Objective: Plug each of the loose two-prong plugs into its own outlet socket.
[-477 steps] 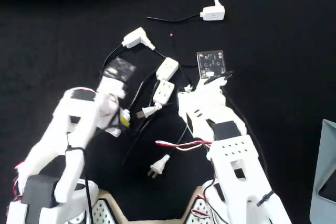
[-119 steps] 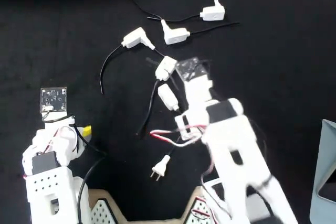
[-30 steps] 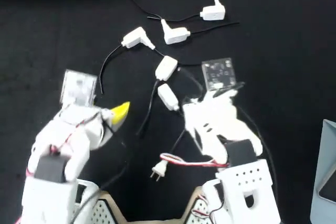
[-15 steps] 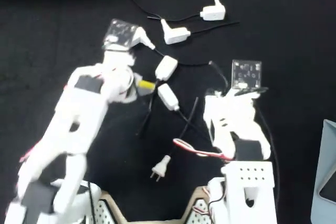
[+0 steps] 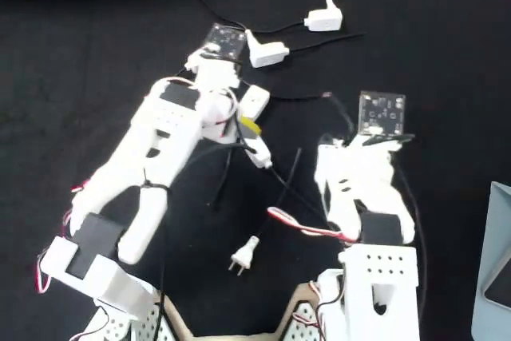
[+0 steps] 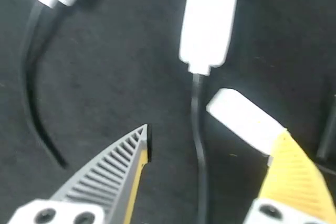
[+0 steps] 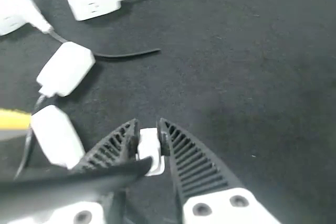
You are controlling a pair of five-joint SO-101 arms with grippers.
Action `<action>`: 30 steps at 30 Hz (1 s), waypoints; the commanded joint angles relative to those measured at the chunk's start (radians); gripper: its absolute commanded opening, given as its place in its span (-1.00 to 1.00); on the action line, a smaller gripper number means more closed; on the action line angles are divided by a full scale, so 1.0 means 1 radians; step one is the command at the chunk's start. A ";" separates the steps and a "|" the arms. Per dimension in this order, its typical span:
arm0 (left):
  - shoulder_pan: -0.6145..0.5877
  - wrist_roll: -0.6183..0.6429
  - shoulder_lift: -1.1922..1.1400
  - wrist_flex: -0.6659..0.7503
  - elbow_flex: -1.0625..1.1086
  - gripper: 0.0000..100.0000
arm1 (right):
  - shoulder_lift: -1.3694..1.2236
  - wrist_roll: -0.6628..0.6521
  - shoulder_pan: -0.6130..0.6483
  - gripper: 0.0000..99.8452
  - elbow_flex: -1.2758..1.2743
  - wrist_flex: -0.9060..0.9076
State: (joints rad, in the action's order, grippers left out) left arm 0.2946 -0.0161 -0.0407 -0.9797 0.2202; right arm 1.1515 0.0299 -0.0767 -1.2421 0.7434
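Observation:
My left gripper [image 6: 212, 132] is open over the black cloth, its grey and yellow fingers on either side of a black cable [image 6: 197, 145]. The yellow fingertip [image 5: 250, 125] is above one white outlet socket [image 6: 244, 119]; a second socket [image 6: 207, 24] lies just beyond. My right gripper [image 7: 148, 124] is shut on a small white plug [image 7: 148, 153], held apart from those two sockets [image 7: 65, 69]. Another two-prong plug [image 5: 243, 255] lies loose near the table's front.
More white sockets with black cords lie at the back [image 5: 323, 17] [image 5: 267, 52]. A grey-blue container [image 5: 495, 261] stands at the right edge. Red and white wires [image 5: 299, 227] trail from the right arm. Black cables cross the middle.
The left arm swung from the near left out to the two middle sockets. The right arm drew back to the right with its plug.

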 commanded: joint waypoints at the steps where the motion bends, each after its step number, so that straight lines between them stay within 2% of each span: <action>1: 0.027 0.270 -0.005 0.008 -0.044 -0.29 | 0.005 -0.003 -0.055 -0.98 0.019 -0.020; 4: 0.042 0.377 -0.005 0.035 -0.015 -0.29 | 0.005 -0.003 -0.075 -0.98 0.024 -0.020; 7: 0.073 0.420 -0.005 0.095 0.028 -0.29 | 0.005 -0.005 -0.078 -0.98 0.024 -0.020; 12: 0.110 0.428 -0.043 0.244 0.125 -0.30 | 0.005 -0.005 -0.078 -0.98 0.021 -0.020; 16: 0.101 0.427 -0.138 0.293 0.111 -0.40 | 0.005 -0.005 -0.078 -0.98 0.019 -0.020; 21: 0.111 0.422 -0.235 0.236 0.028 -0.42 | 0.005 -0.005 -0.077 -0.98 0.018 -0.020; 27: 0.111 0.427 -0.241 0.138 -0.025 -0.43 | 0.005 -0.003 -0.077 -0.98 0.018 -0.020; 30: 0.110 0.420 -0.238 0.126 -0.036 -0.59 | 0.005 -0.002 -0.077 -0.98 0.018 -0.020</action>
State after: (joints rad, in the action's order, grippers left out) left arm 0.3928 0.4043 -0.2923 -0.8293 0.2417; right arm 1.1515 0.0299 -0.1427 -1.2421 0.7434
